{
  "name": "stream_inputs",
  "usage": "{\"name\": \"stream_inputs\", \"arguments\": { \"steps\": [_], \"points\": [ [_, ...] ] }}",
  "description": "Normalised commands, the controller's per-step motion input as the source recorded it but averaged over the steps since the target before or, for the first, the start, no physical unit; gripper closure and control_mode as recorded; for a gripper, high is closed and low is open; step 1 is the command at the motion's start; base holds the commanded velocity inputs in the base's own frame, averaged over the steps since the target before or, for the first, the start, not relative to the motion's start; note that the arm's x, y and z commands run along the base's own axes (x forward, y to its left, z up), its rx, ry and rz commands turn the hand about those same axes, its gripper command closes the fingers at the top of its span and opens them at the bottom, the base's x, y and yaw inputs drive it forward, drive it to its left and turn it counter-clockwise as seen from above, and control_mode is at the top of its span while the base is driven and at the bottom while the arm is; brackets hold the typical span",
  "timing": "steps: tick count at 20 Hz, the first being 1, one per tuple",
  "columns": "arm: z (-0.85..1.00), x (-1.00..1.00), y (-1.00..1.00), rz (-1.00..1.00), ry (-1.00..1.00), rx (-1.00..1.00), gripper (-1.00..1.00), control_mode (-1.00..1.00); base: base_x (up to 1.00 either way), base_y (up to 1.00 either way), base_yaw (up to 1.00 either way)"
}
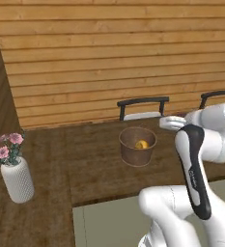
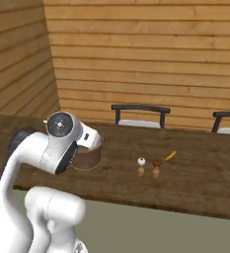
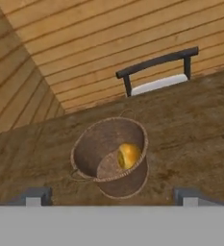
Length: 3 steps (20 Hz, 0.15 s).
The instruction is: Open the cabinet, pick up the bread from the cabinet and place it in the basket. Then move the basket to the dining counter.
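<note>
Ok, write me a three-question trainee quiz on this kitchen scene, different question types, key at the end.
1. True or false: the bread lies inside the basket.
2. Multiple choice: the basket stands on A) the dining counter, B) a chair seat, C) the floor.
3. Short answer: is the end effector open or shut, and is it holding anything?

Key:
1. True; the bun rests on the basket's bottom.
2. A; it sits on the dark wood planks, in front of a black-framed chair.
3. Open; its fingertips stand wide apart on the near side of the basket, gripping nothing.
</note>
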Motion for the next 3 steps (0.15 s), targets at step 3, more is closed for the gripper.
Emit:
{"name": "stream_inputs", "arguments": {
  "steps": [3],
  "points": [
    [0.91,-1.00,0.25,0.13,-0.21,0.00,-1.00,-1.00,0.00,0.00,0.00]
  ]
}}
